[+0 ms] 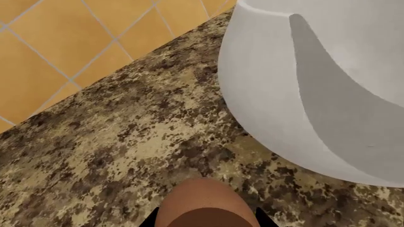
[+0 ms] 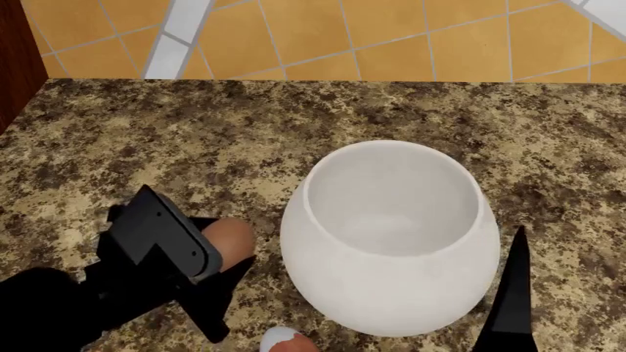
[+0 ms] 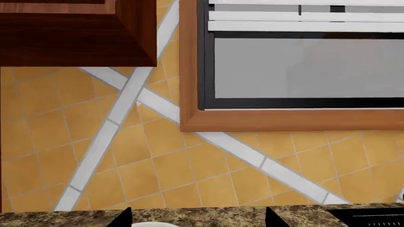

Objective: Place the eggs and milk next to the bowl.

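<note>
The white bowl (image 2: 391, 235) stands in the middle of the speckled counter (image 2: 293, 125). My left gripper (image 2: 233, 257) is shut on a plain tan-brown egg (image 2: 232, 240), held low just left of the bowl. In the left wrist view this egg (image 1: 205, 203) fills the gap between the fingers of the left gripper (image 1: 205, 223), with the bowl's wall (image 1: 271, 94) close by. A second egg with a white tip (image 2: 284, 340) lies at the bowl's near side. My right gripper (image 3: 198, 220) is open and empty, its finger (image 2: 511, 293) by the bowl's right side. The milk is out of view.
An orange tiled wall (image 2: 391, 37) rises behind the counter, and a dark wood panel (image 2: 15, 59) closes the far left. The right wrist view shows a wood-framed window (image 3: 303, 66), a cabinet (image 3: 75, 33) and a dark object (image 3: 372, 216) on the counter's edge.
</note>
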{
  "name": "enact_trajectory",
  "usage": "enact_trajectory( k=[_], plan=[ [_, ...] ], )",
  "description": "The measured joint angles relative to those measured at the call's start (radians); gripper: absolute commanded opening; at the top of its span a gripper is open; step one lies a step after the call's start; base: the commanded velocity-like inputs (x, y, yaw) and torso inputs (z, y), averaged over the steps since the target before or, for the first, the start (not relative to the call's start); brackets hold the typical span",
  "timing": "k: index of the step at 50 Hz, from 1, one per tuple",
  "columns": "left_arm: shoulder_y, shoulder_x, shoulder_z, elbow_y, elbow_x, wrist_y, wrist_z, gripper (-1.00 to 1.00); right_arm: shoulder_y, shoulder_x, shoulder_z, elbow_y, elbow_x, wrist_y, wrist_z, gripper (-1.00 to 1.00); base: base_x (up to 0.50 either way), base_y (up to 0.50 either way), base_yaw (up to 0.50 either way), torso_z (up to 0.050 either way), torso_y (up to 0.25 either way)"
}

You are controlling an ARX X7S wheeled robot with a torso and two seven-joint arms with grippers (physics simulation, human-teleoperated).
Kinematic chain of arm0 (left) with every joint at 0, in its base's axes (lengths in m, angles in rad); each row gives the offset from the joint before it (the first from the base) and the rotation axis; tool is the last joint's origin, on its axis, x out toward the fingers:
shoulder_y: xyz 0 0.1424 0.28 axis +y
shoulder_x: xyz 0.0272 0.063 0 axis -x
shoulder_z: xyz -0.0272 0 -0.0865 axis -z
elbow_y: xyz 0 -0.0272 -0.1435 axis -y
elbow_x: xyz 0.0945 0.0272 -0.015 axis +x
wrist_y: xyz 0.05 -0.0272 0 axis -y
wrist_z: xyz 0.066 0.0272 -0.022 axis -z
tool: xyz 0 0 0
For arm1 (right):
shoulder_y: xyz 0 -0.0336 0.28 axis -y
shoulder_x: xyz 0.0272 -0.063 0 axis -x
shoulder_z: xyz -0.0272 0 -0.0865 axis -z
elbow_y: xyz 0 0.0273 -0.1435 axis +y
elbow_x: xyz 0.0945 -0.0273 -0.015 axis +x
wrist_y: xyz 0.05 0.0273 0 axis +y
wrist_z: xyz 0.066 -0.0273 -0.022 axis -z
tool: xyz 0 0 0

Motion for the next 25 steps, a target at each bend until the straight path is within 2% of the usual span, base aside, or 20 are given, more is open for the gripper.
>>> enact_trajectory(
  k=[25],
  plan=[
    [-0.054,0.069,0.038,-0.188,0.049,0.088,0.046,-1.00,0.010,0.013,-0.025,-0.002,-0.011,-0.014,0.018,1.00,0.00,0.00,0.00,0.000,0.000]
  ],
)
